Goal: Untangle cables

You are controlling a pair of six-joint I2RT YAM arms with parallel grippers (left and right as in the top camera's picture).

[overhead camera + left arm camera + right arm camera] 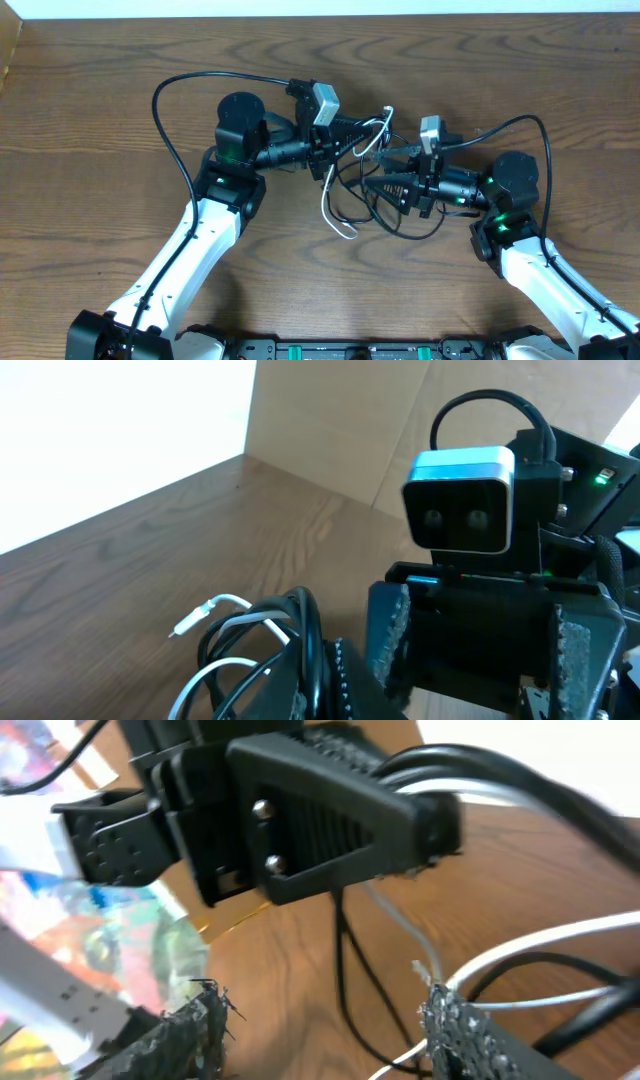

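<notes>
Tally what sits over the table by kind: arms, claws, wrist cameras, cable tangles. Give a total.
Arms: 2 (left arm, right arm)
Claws: 2 (left claw, right claw)
Wrist cameras: 2 (left wrist camera, right wrist camera)
Cable tangle: 1
Total: 7

Overhead looks straight down at the table (pixel 100 60); the 2 wrist views face each other, close over the cables (pixel 326 210).
</notes>
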